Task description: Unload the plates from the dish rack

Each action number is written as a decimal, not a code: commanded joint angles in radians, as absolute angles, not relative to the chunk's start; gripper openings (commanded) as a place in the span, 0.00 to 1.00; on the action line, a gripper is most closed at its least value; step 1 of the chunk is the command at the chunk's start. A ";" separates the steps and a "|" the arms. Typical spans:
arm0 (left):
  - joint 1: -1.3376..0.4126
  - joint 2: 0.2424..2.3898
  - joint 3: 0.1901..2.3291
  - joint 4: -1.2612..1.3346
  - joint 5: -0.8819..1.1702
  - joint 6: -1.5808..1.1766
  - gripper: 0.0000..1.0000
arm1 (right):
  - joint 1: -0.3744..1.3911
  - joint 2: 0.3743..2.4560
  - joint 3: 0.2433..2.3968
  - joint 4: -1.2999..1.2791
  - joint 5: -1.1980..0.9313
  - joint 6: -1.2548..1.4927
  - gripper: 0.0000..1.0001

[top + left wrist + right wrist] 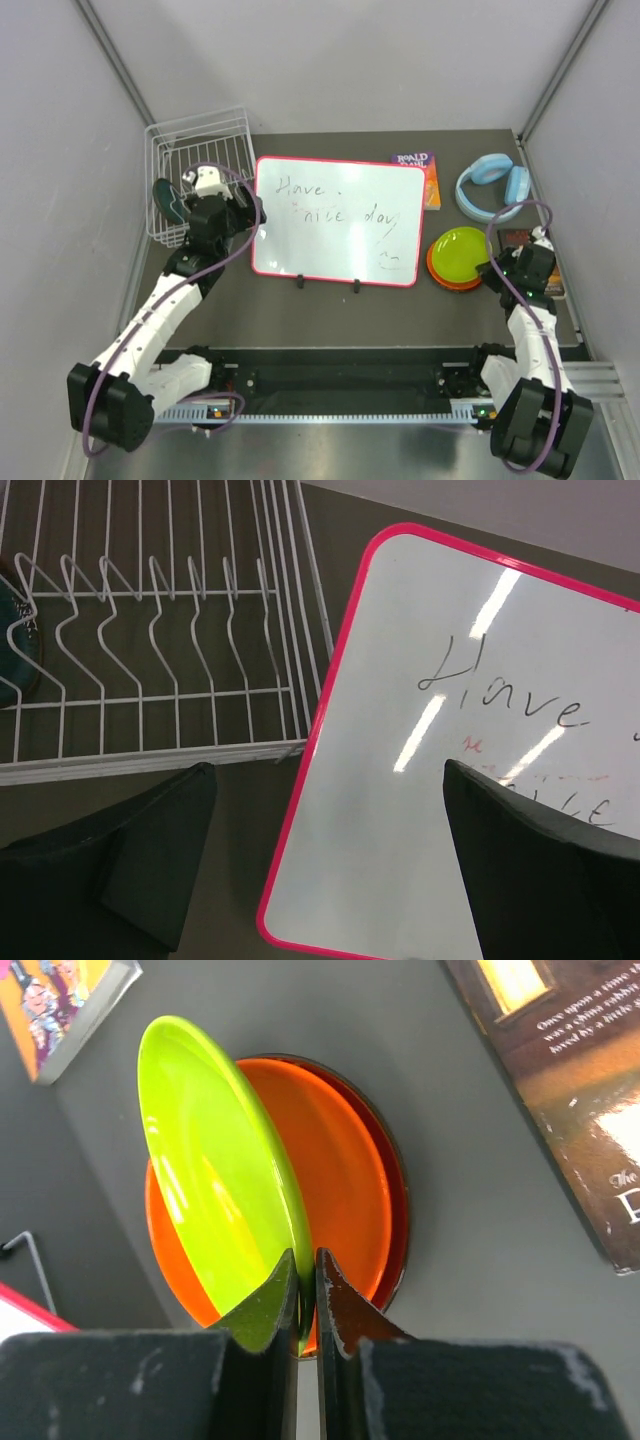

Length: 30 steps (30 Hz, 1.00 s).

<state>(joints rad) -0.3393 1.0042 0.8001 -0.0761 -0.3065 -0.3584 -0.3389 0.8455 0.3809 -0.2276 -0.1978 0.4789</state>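
The white wire dish rack point(200, 150) stands at the back left, and a dark blue-black plate point(165, 198) stands on edge in it. In the left wrist view the rack point(150, 710) shows with that plate point(15, 650) at the left edge. My left gripper point(243, 212) is open and empty between the rack and the whiteboard; it also shows in its wrist view point(330, 870). My right gripper point(308, 1290) is shut on the rim of the lime-yellow plate point(215, 1160), tilted over the orange plate point(340, 1180), which lies on the dark red plate point(400, 1200). This stack point(455, 262) sits at the right.
A pink-framed whiteboard point(338, 220) stands mid-table, close to my left gripper. Light blue headphones point(493, 185) and a Roald Dahl book point(420, 165) lie at the back right. Another book point(570, 1090) lies just right of the plate stack.
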 commanded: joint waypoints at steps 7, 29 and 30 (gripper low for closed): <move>-0.210 1.066 0.811 -0.017 -0.256 -0.419 0.99 | -0.357 0.787 0.393 -0.219 -0.281 0.463 0.49; 0.255 1.365 0.973 0.156 -0.198 -0.416 0.97 | -0.357 0.621 0.540 -0.350 -0.259 0.426 1.00; 0.258 1.387 0.979 0.156 -0.213 -0.416 0.92 | -0.357 0.635 0.537 -0.335 -0.271 0.426 1.00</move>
<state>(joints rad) 0.2512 1.3304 0.9676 0.0120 -0.1852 -0.4240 -0.3481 0.5888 0.5385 -0.4080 -0.2108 0.4297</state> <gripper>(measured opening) 0.971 0.993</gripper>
